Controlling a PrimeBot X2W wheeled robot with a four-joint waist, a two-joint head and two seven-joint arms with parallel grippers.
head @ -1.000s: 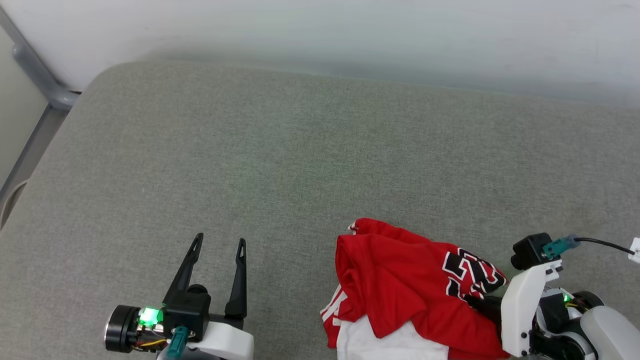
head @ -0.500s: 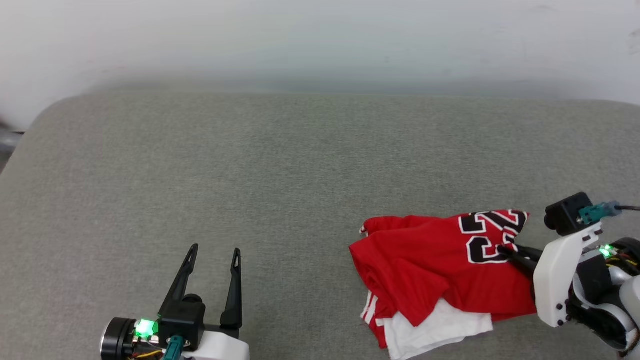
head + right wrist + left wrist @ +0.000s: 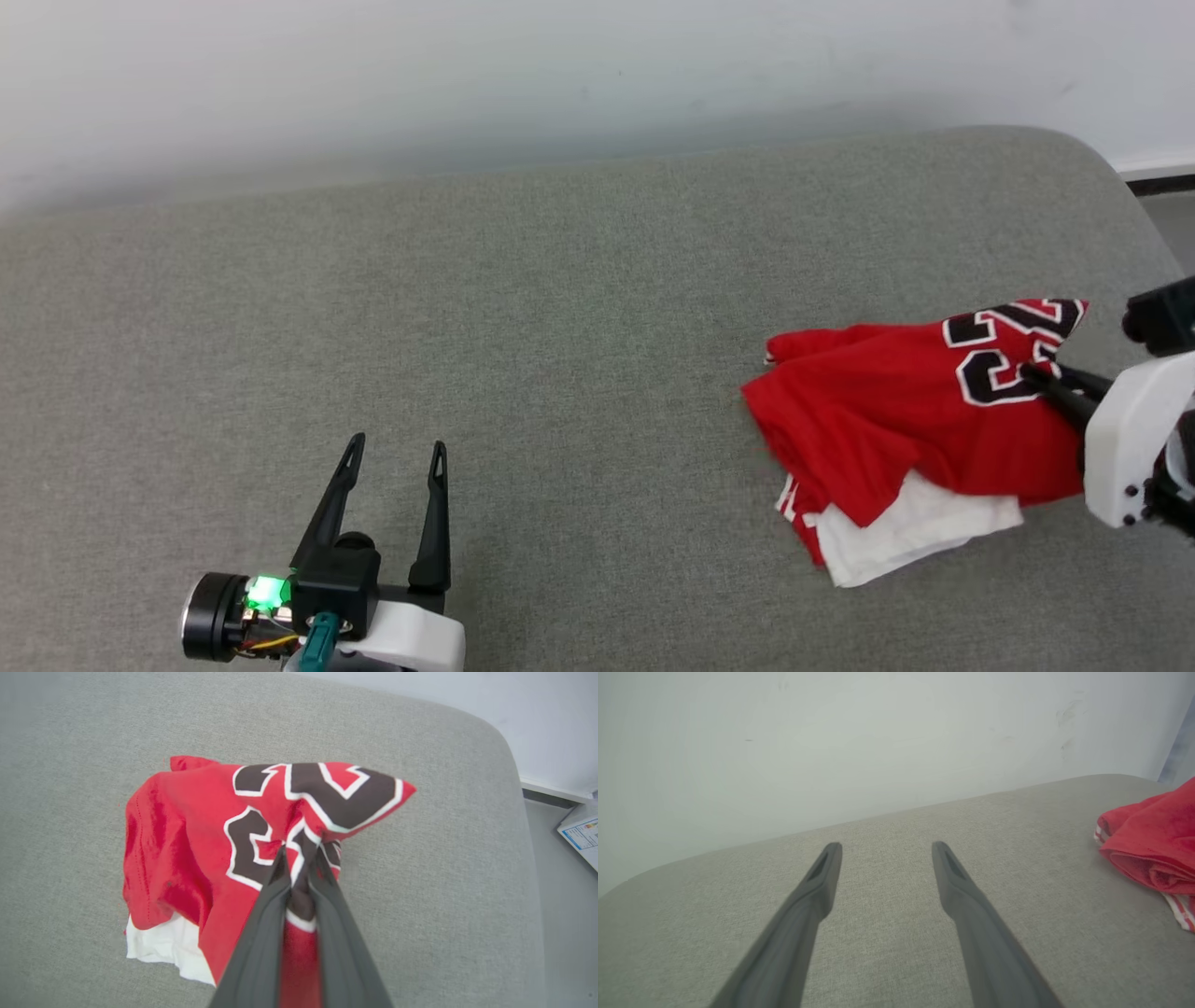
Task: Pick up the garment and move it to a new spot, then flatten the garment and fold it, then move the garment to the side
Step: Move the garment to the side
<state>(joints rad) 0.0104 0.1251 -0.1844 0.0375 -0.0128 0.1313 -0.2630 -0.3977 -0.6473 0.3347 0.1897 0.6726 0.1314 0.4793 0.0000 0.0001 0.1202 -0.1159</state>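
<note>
- Our right gripper is clamped tight on the garment, biting a fold at the black number print.
- The garment sits bunched on the grey cushion, near its right end, with white fabric showing at the near edge.
- Our left gripper is spread wide, holding nothing, well apart from the garment.

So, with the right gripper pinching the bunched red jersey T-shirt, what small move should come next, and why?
Probably carry it toward the bare middle of the grey fabric cushion. The right gripper is shut on the red jersey T-shirt at its black number print, and the cloth lies bunched near the cushion's rounded right end, where flattening looks cramped.
</note>
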